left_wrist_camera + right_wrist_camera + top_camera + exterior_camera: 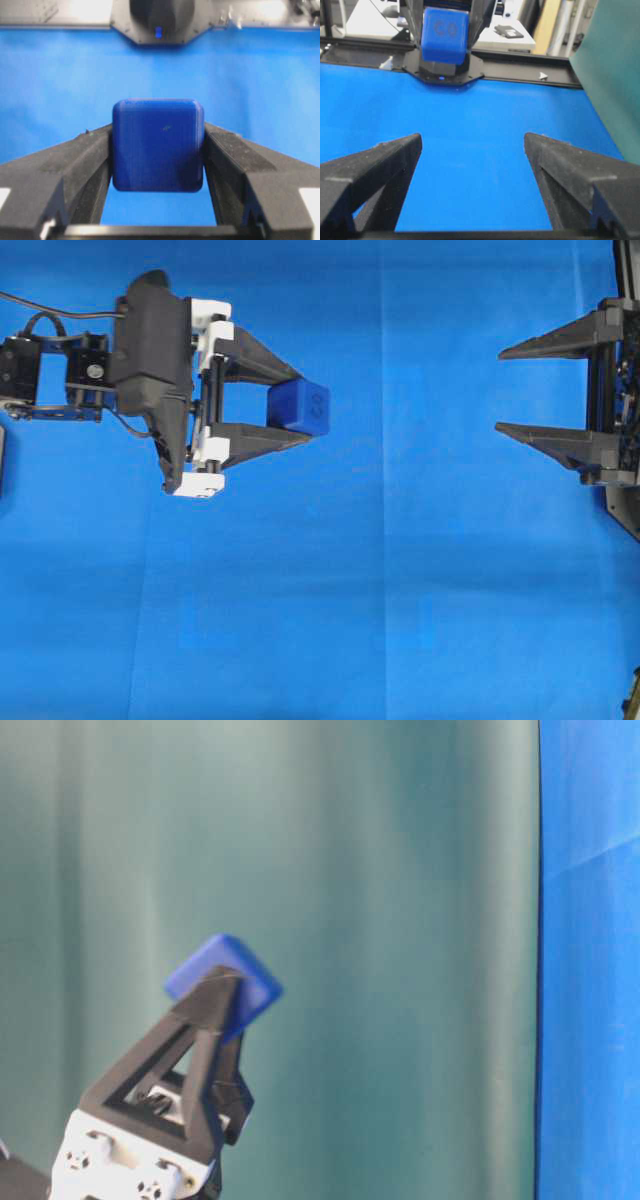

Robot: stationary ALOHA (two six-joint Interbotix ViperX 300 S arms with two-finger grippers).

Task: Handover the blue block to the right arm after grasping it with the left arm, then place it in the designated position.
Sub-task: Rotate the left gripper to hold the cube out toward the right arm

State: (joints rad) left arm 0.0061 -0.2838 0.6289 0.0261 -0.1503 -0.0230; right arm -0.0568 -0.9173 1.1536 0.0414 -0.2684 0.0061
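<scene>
The blue block (299, 405) is pinched between the two black fingers of my left gripper (305, 405), the one with white brackets, and is lifted above the blue cloth. In the left wrist view the blue block (157, 145) fills the gap between both fingers, touching each. The table-level view shows the blue block (224, 980) tilted at the fingertips (212, 992). My right gripper (500, 390) stands wide open at the right edge, facing the left one, with nothing between its fingers. From the right wrist view the blue block (444, 36) appears straight ahead, far beyond the right gripper (472, 142).
Blue cloth (400, 590) covers the table. A green curtain (380, 920) backs the table-level view. A black frame rail (520, 70) and benches with equipment lie beyond the cloth's far edge.
</scene>
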